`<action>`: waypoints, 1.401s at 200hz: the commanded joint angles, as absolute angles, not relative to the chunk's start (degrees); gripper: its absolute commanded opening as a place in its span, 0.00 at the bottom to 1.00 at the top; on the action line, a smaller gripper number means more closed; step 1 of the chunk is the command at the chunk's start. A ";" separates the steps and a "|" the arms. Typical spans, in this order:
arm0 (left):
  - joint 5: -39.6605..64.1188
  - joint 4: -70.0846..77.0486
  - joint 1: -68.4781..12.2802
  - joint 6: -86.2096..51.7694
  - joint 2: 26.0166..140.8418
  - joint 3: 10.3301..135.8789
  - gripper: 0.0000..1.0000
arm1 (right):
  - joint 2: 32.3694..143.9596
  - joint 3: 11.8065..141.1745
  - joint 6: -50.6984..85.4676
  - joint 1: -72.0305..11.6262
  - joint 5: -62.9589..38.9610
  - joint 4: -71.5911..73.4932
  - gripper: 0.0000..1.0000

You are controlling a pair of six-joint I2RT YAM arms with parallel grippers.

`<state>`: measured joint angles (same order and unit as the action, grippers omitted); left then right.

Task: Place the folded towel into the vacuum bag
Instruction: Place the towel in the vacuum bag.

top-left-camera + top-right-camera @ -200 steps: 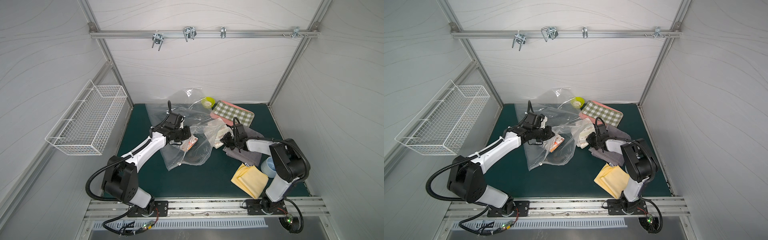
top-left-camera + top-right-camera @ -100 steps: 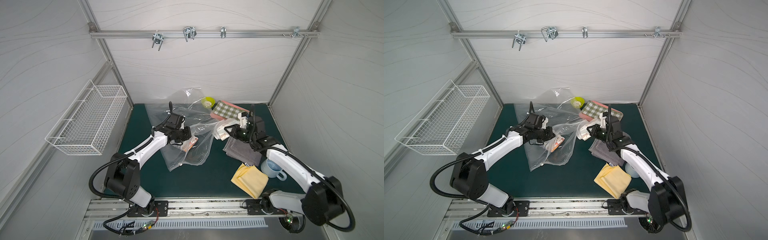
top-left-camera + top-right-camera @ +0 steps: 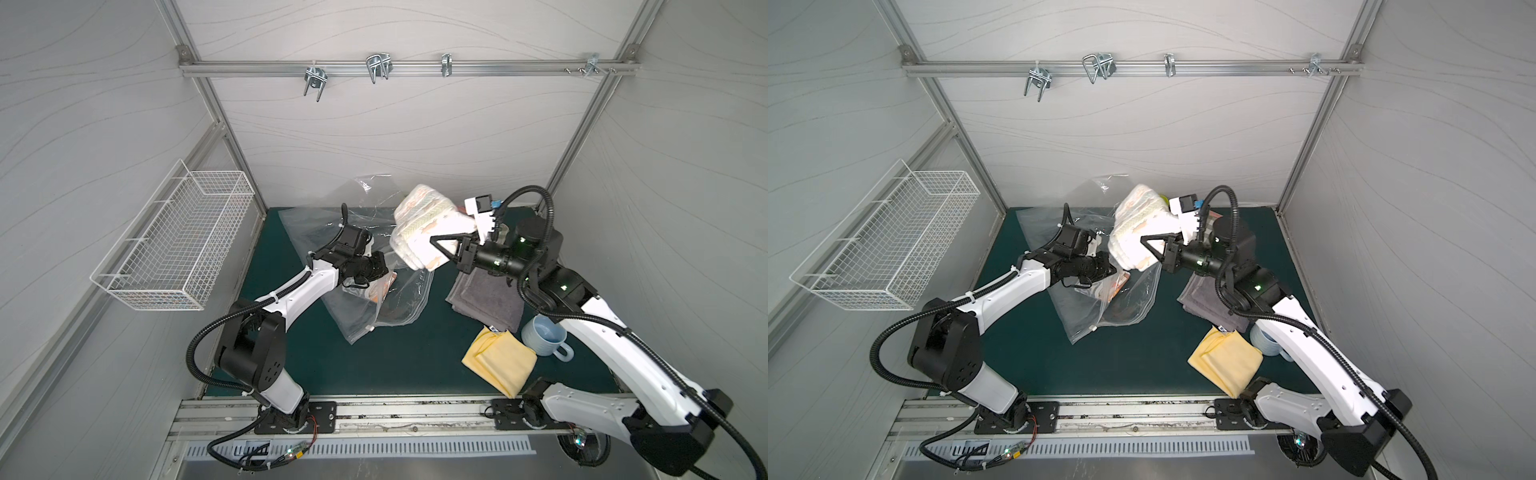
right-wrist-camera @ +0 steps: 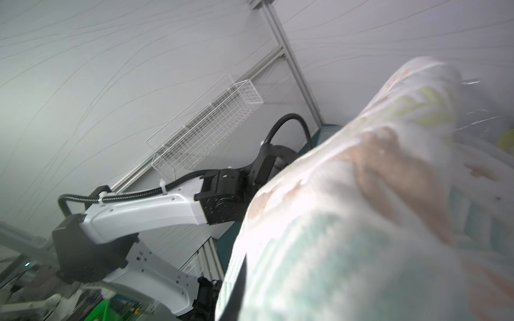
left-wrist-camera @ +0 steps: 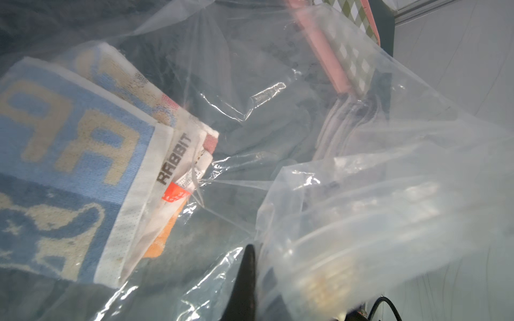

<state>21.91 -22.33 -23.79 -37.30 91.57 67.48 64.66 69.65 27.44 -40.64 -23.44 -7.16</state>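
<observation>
My right gripper is shut on the folded towel, a thick white bundle with a faint pattern, held in the air above the back of the green mat. In the right wrist view the folded towel fills the lower right of the frame, with one dark finger along its edge. The vacuum bag lies crumpled and clear just left of it, its slider clip near the front corner. My left gripper is shut on the bag's film. The left wrist view shows a blue towel inside the bag.
A grey towel, a yellow cloth and a blue mug lie under and beside my right arm. A white wire basket hangs on the left wall. A pink-rimmed chequered tray shows through the bag.
My right arm has lifted the folded towel off the mat, raising it up and back beside the bag. The left gripper has stayed shut on the bag in the same place.
</observation>
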 commanded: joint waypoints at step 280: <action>28.60 -30.98 -33.93 -24.54 91.89 80.62 0.00 | 89.45 55.59 39.29 -40.61 -13.75 3.46 0.53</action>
